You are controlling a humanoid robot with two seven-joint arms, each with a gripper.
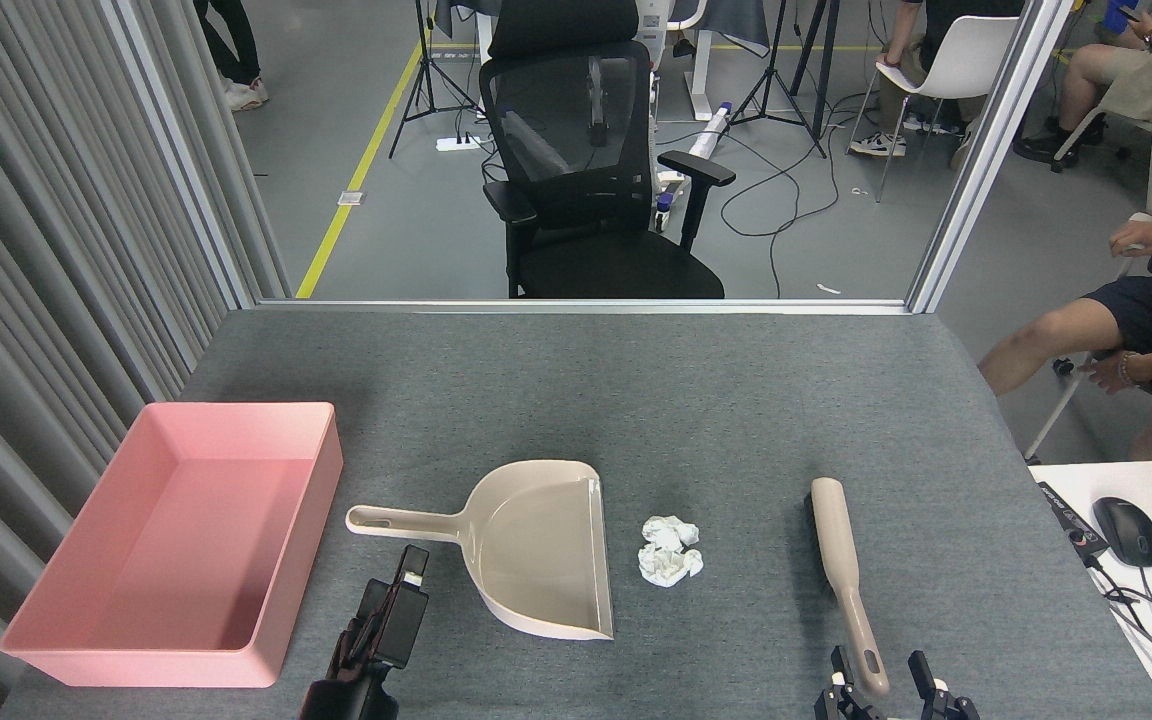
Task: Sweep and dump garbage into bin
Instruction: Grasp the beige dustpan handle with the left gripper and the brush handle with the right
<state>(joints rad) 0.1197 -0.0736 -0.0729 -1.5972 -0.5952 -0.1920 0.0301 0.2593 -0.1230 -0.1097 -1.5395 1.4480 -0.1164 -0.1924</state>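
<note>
1. Lying on the grey table [636, 390], the garbage [668, 549] is a small cluster of crumpled white tissue wads, just beside the open lip of the dustpan [536, 545] and well apart from the brush [841, 565] to its right.
2. Judged handling: the wads look very light and soft, likely to roll or scatter under a quick stroke; they should not be pinched but pushed gently by the bristles towards the pan.
3. The brush appears stiff and light; the sound place to take hold is the narrow near end of its handle.
4. The right gripper [883, 692] has its fingers spread, one either side of that handle end, not yet pressed onto it.
5. The dustpan looks rigid and smooth; its long handle, pointing left, is the grip point.
6. The left gripper [391, 610] sits near that handle, apart from it; whether its fingers are spread, I cannot tell.
7. The bin [291, 600], a pink tray at far left, holds nothing.
</note>
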